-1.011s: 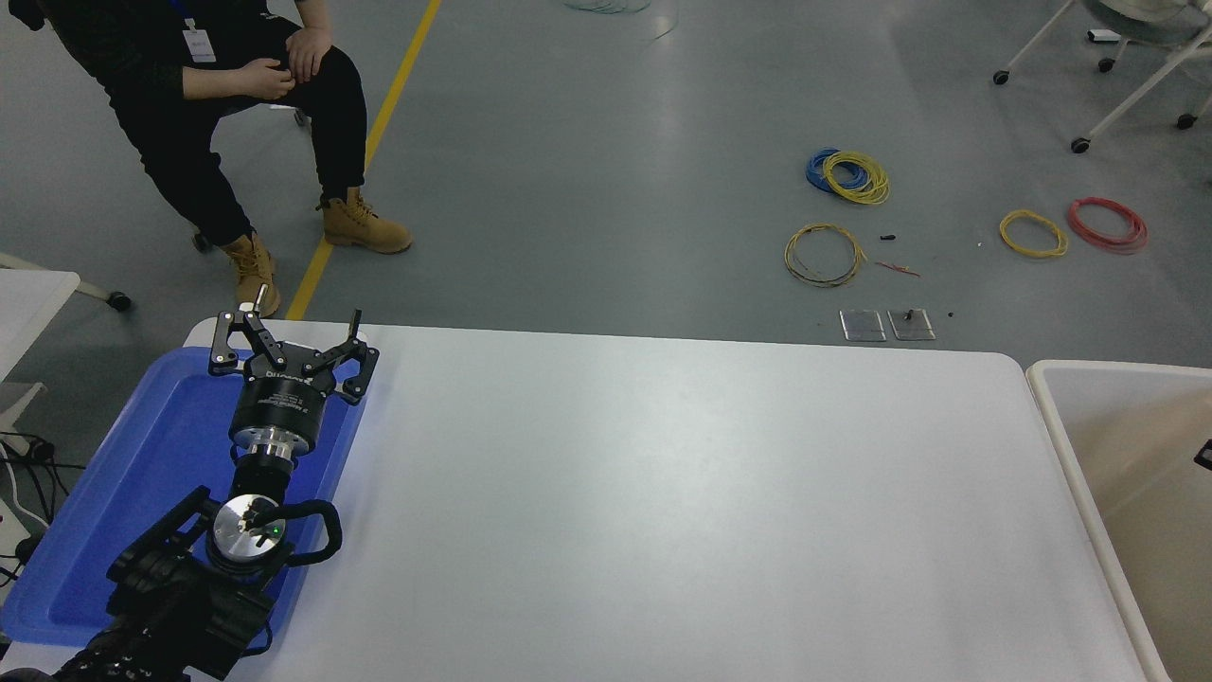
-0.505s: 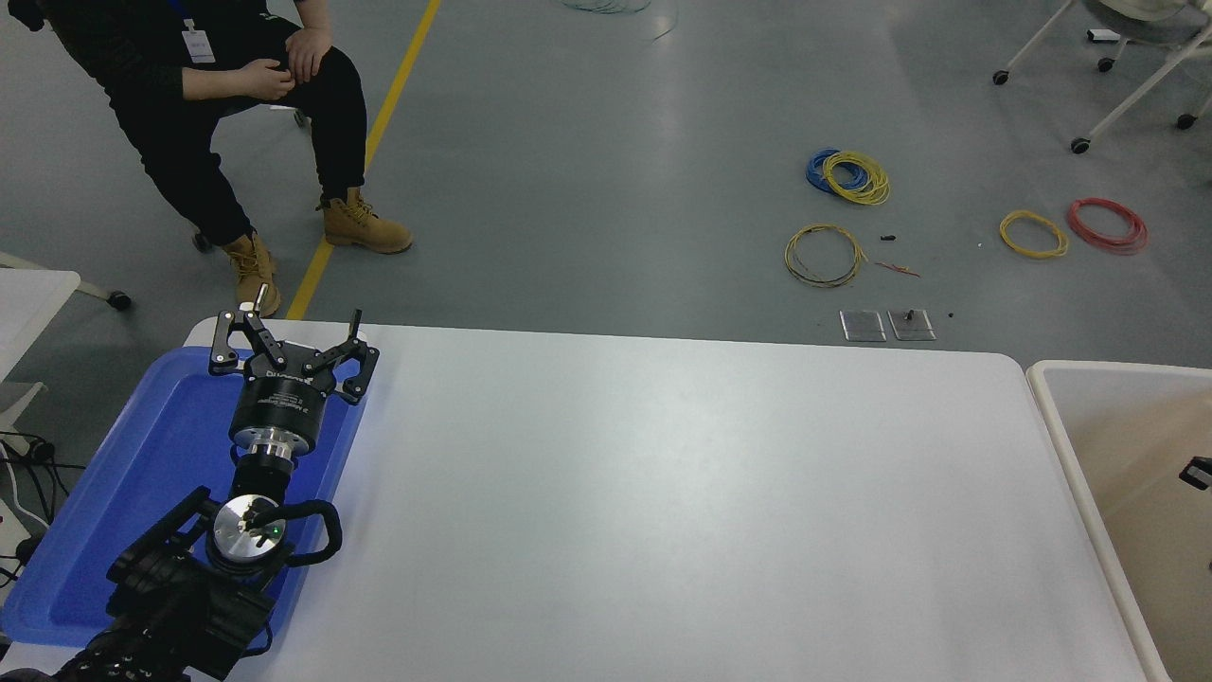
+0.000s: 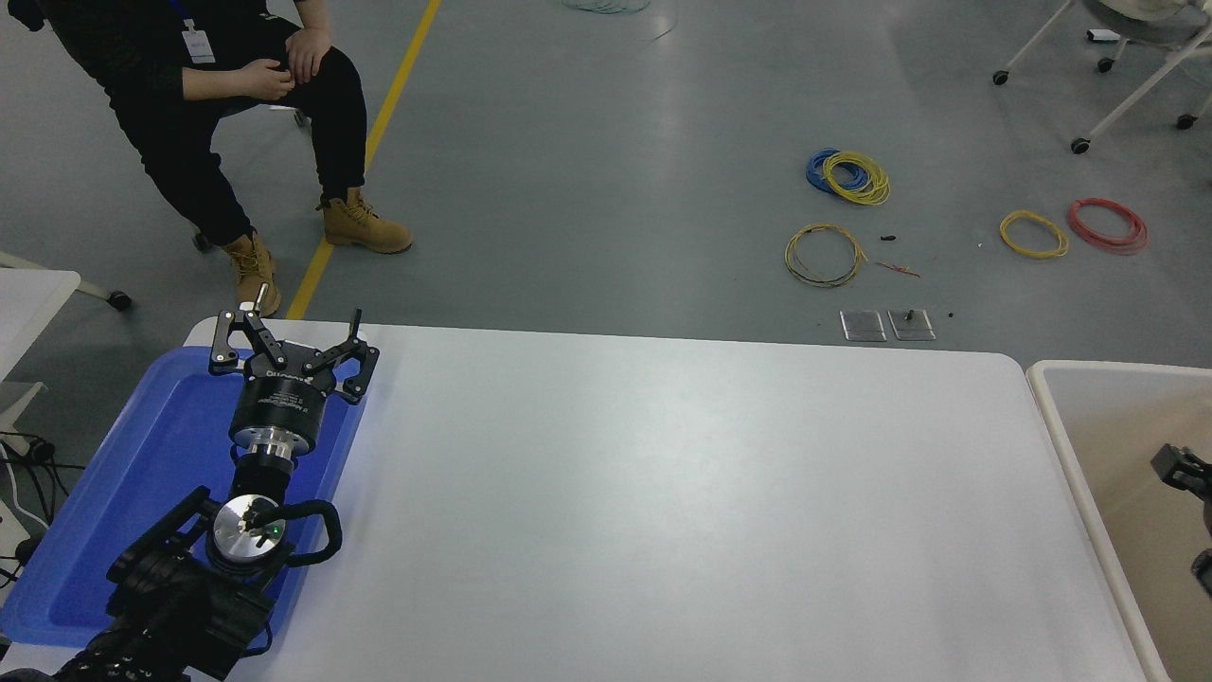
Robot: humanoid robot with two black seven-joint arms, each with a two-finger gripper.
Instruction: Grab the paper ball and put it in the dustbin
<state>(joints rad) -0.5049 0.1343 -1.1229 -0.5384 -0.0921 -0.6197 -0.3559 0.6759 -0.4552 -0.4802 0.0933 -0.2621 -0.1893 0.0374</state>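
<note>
No paper ball is visible. The right gripper (image 3: 1195, 493) hangs over the dustbin (image 3: 1049, 390), its jaws' state unclear. The left gripper (image 3: 292, 352) rests open-jawed over the blue tray (image 3: 142, 455), at the left end of the counter (image 3: 663, 493).

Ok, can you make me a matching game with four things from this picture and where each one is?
Things:
1. left claw
2. dustbin
3. red wire coil
4. person

Places:
A. sitting beyond the table, top left
B. on the grey floor, far right
C. over the blue tray, lower left
D. beside the table's right end

Right pairs: 1-C, 2-D, 3-B, 4-A

No paper ball shows anywhere. Only a bit of the right claw peeks in at the right edge, over the dustbin.
</note>
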